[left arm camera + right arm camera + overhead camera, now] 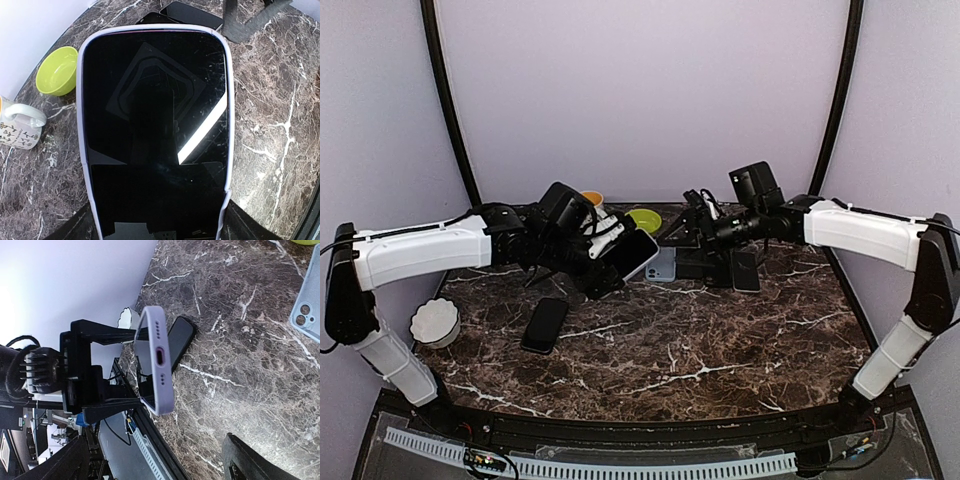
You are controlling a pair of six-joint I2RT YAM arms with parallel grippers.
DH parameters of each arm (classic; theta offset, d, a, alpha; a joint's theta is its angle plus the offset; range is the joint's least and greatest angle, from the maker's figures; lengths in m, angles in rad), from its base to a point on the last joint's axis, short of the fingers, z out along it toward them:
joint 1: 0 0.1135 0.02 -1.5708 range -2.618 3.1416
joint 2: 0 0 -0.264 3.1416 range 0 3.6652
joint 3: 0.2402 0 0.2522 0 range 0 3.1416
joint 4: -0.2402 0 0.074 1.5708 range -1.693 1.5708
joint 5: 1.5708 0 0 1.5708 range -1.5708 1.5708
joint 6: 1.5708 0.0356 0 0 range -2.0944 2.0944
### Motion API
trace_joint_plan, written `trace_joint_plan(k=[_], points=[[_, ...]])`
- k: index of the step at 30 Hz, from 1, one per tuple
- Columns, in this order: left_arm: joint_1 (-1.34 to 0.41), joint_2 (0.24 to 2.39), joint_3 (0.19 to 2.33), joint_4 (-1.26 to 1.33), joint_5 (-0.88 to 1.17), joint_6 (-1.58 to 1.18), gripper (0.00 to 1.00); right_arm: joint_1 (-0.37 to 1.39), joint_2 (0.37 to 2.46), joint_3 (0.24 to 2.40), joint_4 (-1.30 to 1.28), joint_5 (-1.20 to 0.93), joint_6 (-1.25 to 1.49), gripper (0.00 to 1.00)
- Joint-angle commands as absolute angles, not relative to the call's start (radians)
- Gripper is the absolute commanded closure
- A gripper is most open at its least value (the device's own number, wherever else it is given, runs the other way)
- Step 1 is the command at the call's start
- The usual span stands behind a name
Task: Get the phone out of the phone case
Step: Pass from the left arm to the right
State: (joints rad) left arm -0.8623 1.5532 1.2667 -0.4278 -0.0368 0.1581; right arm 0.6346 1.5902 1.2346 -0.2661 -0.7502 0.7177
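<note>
From above, the left gripper clamps the long edges of the phone case, with the phone seated inside and tilted above the veined brown marble table. The right gripper gapes wide and empty close by. The left wrist view is filled by the glossy black screen, rimmed in rounded pale lilac between two dark fingers. The right wrist view shows the case end-on, matte lilac with an oval port and dot holes, and a pale blue spare case lying flat.
</note>
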Motion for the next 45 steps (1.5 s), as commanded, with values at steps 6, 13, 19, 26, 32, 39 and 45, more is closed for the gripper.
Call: trace_joint_plan(k=[6, 13, 19, 26, 32, 39, 45], points=[[-0.867, 1.481, 1.246, -0.348, 0.051, 0.171, 0.47, 0.663, 1.654, 1.313, -0.198, -0.794, 0.765, 0.17], [-0.867, 1.47, 1.237, -0.342, 0.068, 0.169, 0.48, 0.688, 1.695, 1.33, -0.161, -0.815, 0.792, 0.3], [-0.868, 1.471, 1.234, -0.344, 0.082, 0.17, 0.48, 0.701, 1.706, 1.317, -0.112, -0.83, 0.832, 0.44], [-0.873, 1.474, 1.232, -0.342, 0.087, 0.173, 0.49, 0.705, 1.706, 1.294, -0.041, -0.848, 0.874, 0.58], [-0.879, 1.477, 1.231, -0.342, 0.083, 0.176, 0.5, 0.706, 1.706, 1.299, -0.055, -0.86, 0.867, 0.63], [-0.888, 1.474, 1.222, -0.338, 0.079, 0.185, 0.5, 0.707, 1.72, 1.299, -0.059, -0.875, 0.859, 0.7], [-0.896, 1.47, 1.213, -0.333, 0.061, 0.195, 0.51, 0.707, 1.731, 1.314, -0.091, -0.885, 0.831, 0.85]])
